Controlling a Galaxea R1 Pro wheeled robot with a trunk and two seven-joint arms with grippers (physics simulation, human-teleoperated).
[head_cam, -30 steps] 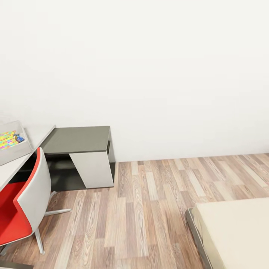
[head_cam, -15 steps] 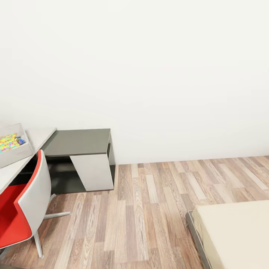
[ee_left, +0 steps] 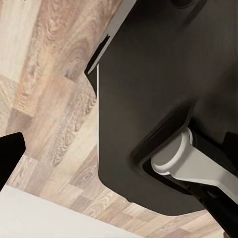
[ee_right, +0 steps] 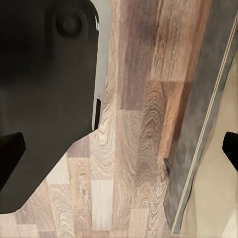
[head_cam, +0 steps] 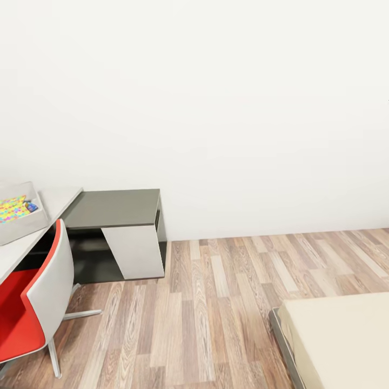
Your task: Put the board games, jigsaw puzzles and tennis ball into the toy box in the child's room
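The light grey toy box (head_cam: 24,226) stands on the table's (head_cam: 60,198) pale top at the head view's far left edge, partly cut off. A multicoloured jigsaw puzzle (head_cam: 12,209) lies inside it, with a small blue item (head_cam: 31,206) beside it that I cannot identify. A corner of the bed (head_cam: 340,340) with its beige mattress shows at the lower right. My left gripper (ee_left: 119,148) hangs open over wood floor, beside my own dark body. My right gripper (ee_right: 119,151) is open and holds nothing, above the floor by the bed's grey frame (ee_right: 198,144).
A red and white swivel chair (head_cam: 38,297) stands in front of the table at the lower left. The table's low dark grey wing (head_cam: 116,208) juts out against the white wall. Wood-plank floor (head_cam: 216,302) stretches between the chair, the wing and the bed.
The whole head picture has slid slightly down, so the camera has moved. The toy box sits slightly lower in the picture. Nothing among the things has moved.
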